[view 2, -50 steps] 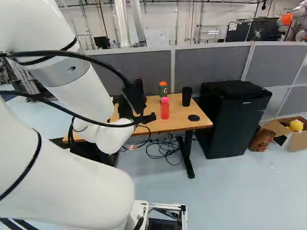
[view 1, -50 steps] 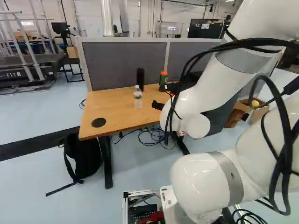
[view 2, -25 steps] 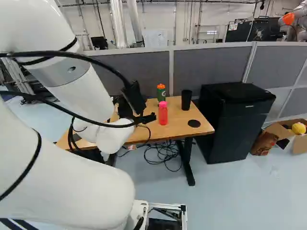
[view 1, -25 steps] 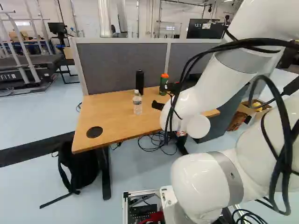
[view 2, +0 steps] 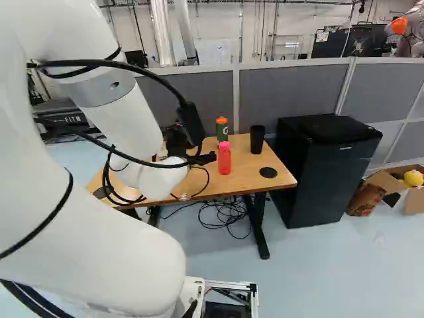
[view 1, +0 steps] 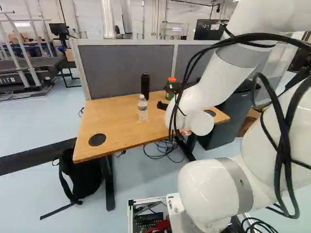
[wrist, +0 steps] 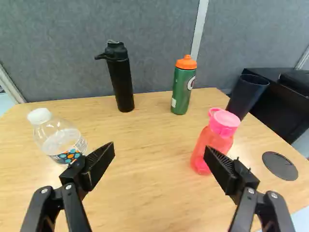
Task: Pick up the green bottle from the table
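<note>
The green bottle (wrist: 182, 89) stands upright at the far side of the bench (wrist: 145, 188), its orange cap on, near the partition (wrist: 145, 29). My gripper (wrist: 160, 150) is above the bench on the near side, its 2 fingers wide apart with nothing between them. I judge that it is spread so the fingers can pass either side of the bottle, and I need to go forward and down first.

The pink bottle (wrist: 210, 145) is what worries me: it stands just ahead of 1 finger, and a straight push could tip it. By the other finger is a clear water bottle (wrist: 60, 140); the black bottle (wrist: 120, 79) and black cup (wrist: 245, 94) flank the green bottle at the back, leaving a gap on each side that looks usable.

The bench has a wood-coloured top, with a round black disc (wrist: 280, 166) set in it. Loose cables (view 2: 228, 222) lie beneath, a backpack (view 1: 80, 182) sits by a leg, and a black fridge (view 2: 321, 175) stands beside it on the pale floor (view 2: 331, 271).
</note>
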Controlling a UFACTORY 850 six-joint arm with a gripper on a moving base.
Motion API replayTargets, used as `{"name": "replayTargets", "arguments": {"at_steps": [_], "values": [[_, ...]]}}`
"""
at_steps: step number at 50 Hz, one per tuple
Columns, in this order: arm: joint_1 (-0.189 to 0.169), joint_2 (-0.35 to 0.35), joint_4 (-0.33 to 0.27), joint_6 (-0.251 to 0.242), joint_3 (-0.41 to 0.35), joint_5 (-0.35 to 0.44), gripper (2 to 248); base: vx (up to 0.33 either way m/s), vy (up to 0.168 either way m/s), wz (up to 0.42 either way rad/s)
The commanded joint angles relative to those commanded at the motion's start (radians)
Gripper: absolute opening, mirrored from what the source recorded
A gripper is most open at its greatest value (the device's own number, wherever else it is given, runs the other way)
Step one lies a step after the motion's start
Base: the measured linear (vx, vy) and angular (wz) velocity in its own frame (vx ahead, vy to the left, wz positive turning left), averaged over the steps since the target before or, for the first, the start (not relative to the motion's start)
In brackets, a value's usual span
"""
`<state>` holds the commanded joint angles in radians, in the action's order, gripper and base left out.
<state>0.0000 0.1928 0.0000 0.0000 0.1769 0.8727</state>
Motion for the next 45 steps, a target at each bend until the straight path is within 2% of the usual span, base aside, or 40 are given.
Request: {"name": "replayTargets", "arguments": {"at_steps": [20,45], "values": [[-0.003,-0.009,0.000,0.000,0.059,0.000,247,0.000,0.000,0.000],[-0.036,-0.080,0.000,0.000,0.187,-0.010,247,0.000,0.000,0.000]]}}
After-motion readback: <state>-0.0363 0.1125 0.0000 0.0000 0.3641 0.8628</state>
